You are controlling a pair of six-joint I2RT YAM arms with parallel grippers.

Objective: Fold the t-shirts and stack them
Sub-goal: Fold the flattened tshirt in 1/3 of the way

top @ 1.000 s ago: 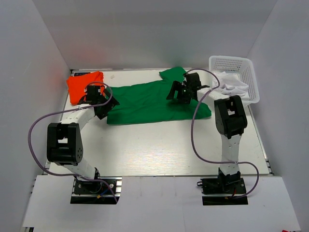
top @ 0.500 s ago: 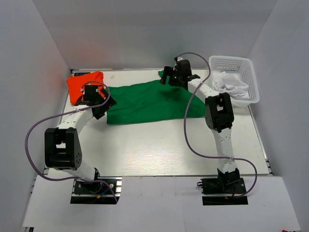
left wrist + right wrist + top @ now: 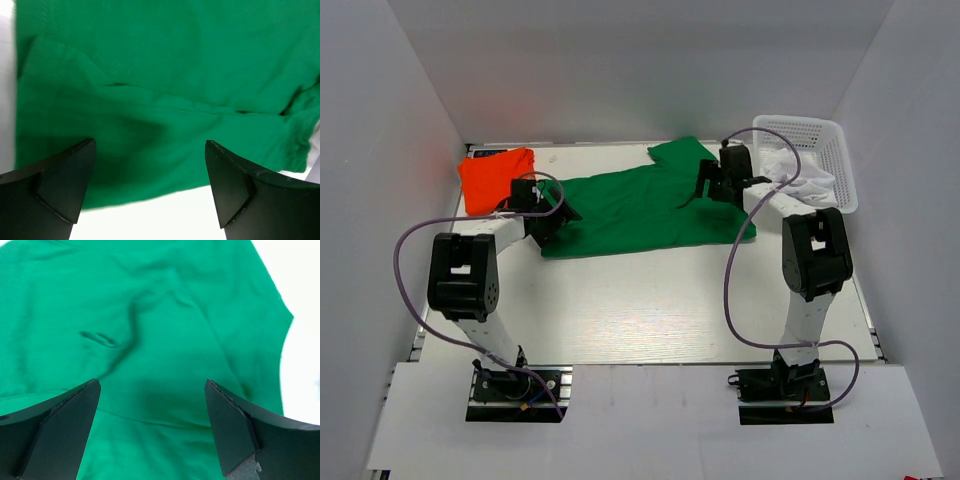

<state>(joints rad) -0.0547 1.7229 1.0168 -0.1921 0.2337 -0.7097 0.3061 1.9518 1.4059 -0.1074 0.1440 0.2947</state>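
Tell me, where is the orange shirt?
In the top view, the orange-red t-shirt sits at the table's far left corner, just left of the left gripper and the spread green t-shirt.

The overhead view is bright and even, lit softly from above inside white walls. Only pale, diffuse shadows lie beside the arms, and there is a faint sheen on the table at lower centre. The orange-red t-shirt casts a faint reddish tint on the wall at upper left. In the left wrist view the green t-shirt looks slightly smeared, the left tool is near-black, and the table strip at the bottom is blown out white. In the right wrist view the right tool is equally dark, a soft shadow sits on the cloth at lower centre, and the upper right corner is overexposed.
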